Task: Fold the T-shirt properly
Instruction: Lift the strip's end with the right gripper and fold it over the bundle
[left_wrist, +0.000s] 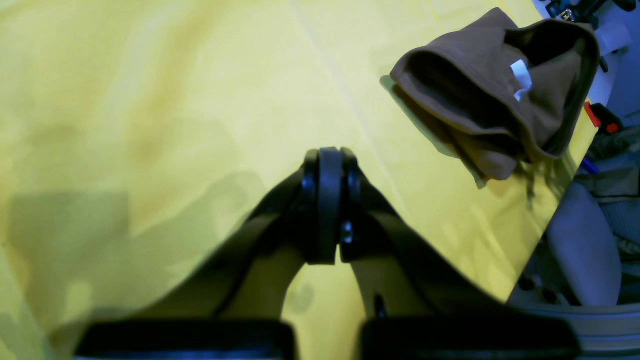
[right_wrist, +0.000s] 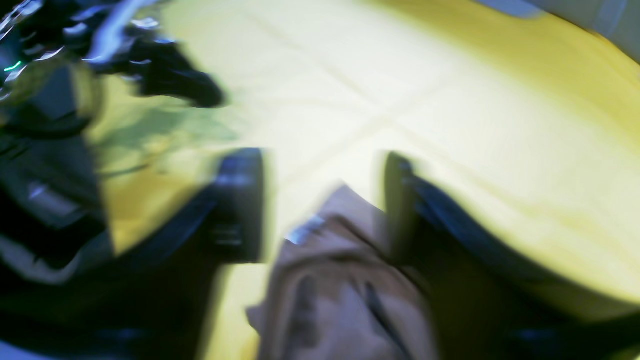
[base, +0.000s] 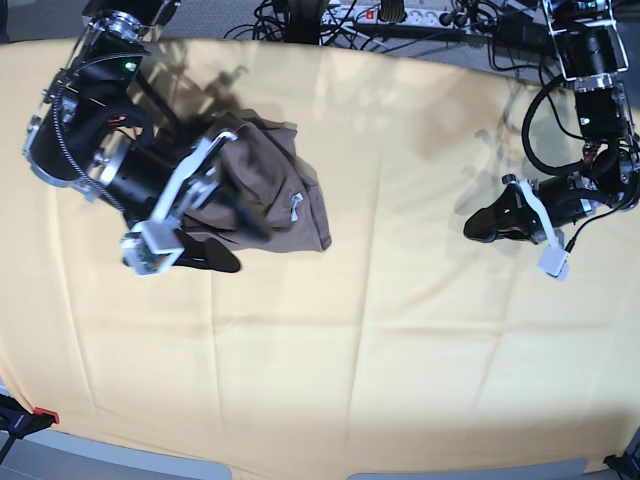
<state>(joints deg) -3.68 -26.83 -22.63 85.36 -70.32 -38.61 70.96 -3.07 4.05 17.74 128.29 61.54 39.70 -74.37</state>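
The taupe T-shirt (base: 270, 185) lies bunched in a crumpled heap on the yellow cloth at the back left in the base view, its small white label (base: 296, 207) showing. My right gripper (base: 232, 240) hovers over the heap's near-left side. In the blurred right wrist view it (right_wrist: 322, 200) is open, its fingers (right_wrist: 240, 205) well apart, with T-shirt fabric (right_wrist: 340, 285) lying below and between them. My left gripper (base: 475, 228) is far to the right, well above bare cloth. It (left_wrist: 330, 152) is shut on nothing, with the T-shirt (left_wrist: 490, 100) away at the upper right.
A large yellow cloth (base: 350, 350) covers the whole table. Cables and a power strip (base: 400, 15) run along the back edge. A red clamp (base: 45, 415) sits at the front left corner. The table's edge (left_wrist: 555, 210) drops off beside the T-shirt.
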